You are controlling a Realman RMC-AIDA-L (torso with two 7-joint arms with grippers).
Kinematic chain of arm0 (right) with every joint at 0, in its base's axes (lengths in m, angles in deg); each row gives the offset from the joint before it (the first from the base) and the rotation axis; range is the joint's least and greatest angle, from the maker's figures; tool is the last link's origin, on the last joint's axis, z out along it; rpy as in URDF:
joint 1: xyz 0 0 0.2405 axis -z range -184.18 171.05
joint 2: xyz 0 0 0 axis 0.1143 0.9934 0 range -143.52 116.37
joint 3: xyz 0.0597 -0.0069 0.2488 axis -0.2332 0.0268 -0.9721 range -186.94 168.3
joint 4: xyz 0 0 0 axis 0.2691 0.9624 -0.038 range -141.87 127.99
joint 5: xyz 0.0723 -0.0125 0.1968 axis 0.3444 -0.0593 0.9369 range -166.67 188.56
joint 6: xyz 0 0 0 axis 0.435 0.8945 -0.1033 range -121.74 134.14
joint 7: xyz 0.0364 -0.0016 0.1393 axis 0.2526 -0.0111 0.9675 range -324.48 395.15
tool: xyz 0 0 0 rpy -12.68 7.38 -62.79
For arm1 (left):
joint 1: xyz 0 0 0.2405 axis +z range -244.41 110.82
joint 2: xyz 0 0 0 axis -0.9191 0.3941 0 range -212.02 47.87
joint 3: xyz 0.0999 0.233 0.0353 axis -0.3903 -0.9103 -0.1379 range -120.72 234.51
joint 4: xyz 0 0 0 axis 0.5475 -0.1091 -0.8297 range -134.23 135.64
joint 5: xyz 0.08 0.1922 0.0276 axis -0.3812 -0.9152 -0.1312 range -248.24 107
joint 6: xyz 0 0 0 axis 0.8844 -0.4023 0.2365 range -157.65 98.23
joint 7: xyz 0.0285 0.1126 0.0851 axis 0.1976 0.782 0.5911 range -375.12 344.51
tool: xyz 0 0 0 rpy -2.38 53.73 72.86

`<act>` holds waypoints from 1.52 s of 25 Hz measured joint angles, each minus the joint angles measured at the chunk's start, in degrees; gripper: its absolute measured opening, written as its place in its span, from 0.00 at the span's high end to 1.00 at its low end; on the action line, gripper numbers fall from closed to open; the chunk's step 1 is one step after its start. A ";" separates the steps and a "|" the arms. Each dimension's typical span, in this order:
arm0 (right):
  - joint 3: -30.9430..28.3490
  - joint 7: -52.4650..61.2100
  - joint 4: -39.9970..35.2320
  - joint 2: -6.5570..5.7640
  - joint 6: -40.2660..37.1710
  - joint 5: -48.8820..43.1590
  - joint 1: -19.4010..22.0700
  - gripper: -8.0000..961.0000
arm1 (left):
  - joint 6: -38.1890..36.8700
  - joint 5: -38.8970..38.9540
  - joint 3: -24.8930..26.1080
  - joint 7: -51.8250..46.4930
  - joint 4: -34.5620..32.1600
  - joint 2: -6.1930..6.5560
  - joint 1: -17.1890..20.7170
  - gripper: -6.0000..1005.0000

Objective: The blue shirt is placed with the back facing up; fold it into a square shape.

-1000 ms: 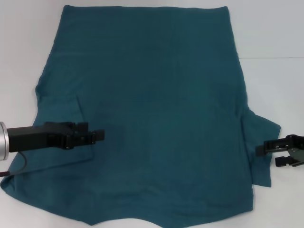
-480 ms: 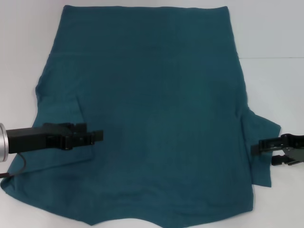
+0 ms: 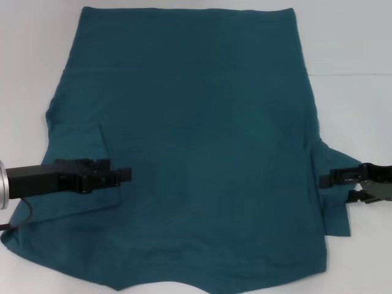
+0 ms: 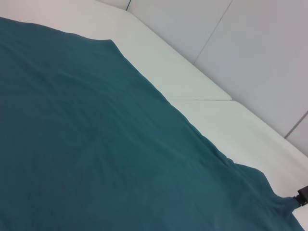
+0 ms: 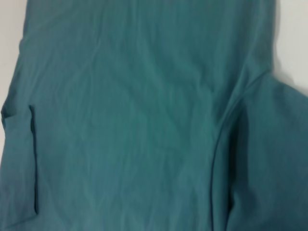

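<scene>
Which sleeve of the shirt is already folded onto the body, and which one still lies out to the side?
On the blue shirt, the robot's-left sleeve is folded in; the right sleeve still sticks out sideways.

The blue shirt [image 3: 196, 153] lies flat on the table [image 3: 355, 49]; left gripper [image 3: 125, 174] over its left sleeve, right gripper [image 3: 334, 187] over its right.

Light is bright, even and diffuse in all three views, seemingly from overhead. The white table [image 3: 355, 49] is near washed out in the head view, without glare spots. Shadows are faint: a thin dark line under the shirt [image 3: 196, 135] fold at 8 o'clock. The right wrist view is soft and blurred throughout; the left wrist view is sharper.
</scene>
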 joint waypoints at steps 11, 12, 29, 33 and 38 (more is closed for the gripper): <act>0.13 -3.97 -0.14 0.17 0.47 0.86 -0.14 0.02 | -0.36 0.02 0.00 -0.32 0.00 0.06 0.24 0.28; 0.28 -4.42 -0.28 0.17 0.47 0.76 -0.23 0.02 | -0.40 0.02 0.00 -0.34 0.00 0.06 0.27 0.28; 1.14 -7.13 0.14 0.68 0.54 -0.21 -0.76 0.02 | -0.69 0.01 0.06 -1.06 -0.35 -0.02 0.61 0.28; 1.10 -6.66 0.80 0.90 1.21 -1.61 -0.61 0.02 | -0.65 0.28 0.09 -1.07 -0.39 -0.02 0.52 0.28; 0.63 -6.66 0.82 1.47 2.30 -1.47 -0.31 0.02 | -0.71 0.64 0.09 -1.07 -0.45 -0.10 0.44 0.28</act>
